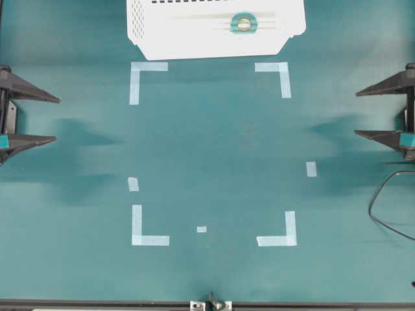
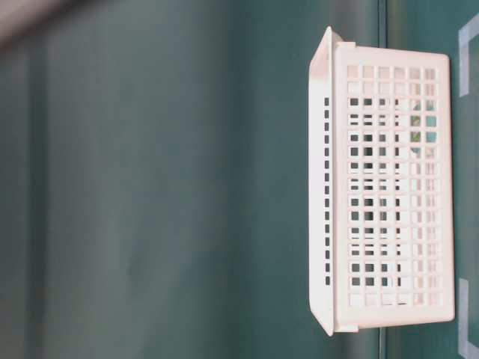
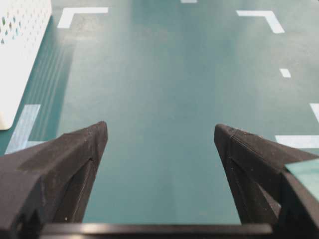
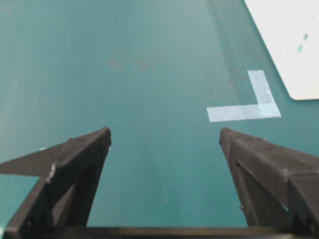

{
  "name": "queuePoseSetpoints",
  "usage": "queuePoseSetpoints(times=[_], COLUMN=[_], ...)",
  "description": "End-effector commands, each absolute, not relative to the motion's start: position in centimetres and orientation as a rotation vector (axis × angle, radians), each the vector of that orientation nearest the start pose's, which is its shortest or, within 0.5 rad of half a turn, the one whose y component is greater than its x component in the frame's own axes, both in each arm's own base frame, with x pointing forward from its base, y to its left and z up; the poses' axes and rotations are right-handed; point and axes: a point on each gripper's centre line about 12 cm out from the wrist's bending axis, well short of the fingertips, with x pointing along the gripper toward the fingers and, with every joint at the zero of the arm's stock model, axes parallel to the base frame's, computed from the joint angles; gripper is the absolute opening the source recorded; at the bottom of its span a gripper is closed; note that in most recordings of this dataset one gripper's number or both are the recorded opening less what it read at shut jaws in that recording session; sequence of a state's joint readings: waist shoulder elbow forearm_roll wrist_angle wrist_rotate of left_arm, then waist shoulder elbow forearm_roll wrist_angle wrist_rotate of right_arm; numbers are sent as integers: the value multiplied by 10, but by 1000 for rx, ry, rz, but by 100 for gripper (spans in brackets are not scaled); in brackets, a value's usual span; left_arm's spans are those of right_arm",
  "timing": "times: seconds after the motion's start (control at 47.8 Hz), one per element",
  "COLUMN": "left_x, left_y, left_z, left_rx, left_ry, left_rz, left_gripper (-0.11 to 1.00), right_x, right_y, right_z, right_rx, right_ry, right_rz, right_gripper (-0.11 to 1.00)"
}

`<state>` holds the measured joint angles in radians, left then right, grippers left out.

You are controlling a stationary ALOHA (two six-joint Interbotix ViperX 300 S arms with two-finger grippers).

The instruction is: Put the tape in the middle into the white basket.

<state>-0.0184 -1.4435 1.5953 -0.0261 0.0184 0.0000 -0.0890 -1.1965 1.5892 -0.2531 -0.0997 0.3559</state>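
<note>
- A flat teal-green tabletop (image 1: 214,155) fills the overhead view, with a dark rail along its near edge.
- Four pale-blue L-shaped corner marks (image 1: 148,79) outline a rectangle on the table; short pale-blue tape strips (image 1: 311,169) lie on its sides and near edge.
- The white basket (image 1: 194,32) sits at the far edge, just beyond the two far corner marks, its slotted side wall facing the table-level camera.
- The tape (image 1: 244,24), a small teal roll with a pale core, lies inside the basket, right of its middle.
- The left gripper (image 1: 57,118) rests at the left edge, jaws spread wide, nothing between them.
- The right gripper (image 1: 356,113) rests at the right edge, jaws equally wide apart and empty.
- A black cable (image 1: 382,201) loops on the table near the right gripper.
- Nothing stands between either gripper and the basket.
</note>
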Motion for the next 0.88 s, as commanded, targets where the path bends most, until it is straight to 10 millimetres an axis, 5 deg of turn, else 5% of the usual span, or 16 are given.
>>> queuePoseSetpoints(times=[0.0, 0.858], left_x=[124, 124], left_y=[-2, -2], left_z=[164, 164], left_rx=[-26, -26], left_ry=[163, 163], left_rz=[-13, -13], left_gripper=[45, 45], right_x=[133, 132], right_y=[-8, -7], right_z=[146, 147], right_rx=[114, 86], right_ry=[262, 241], right_rz=[-66, -60], right_gripper=[96, 96])
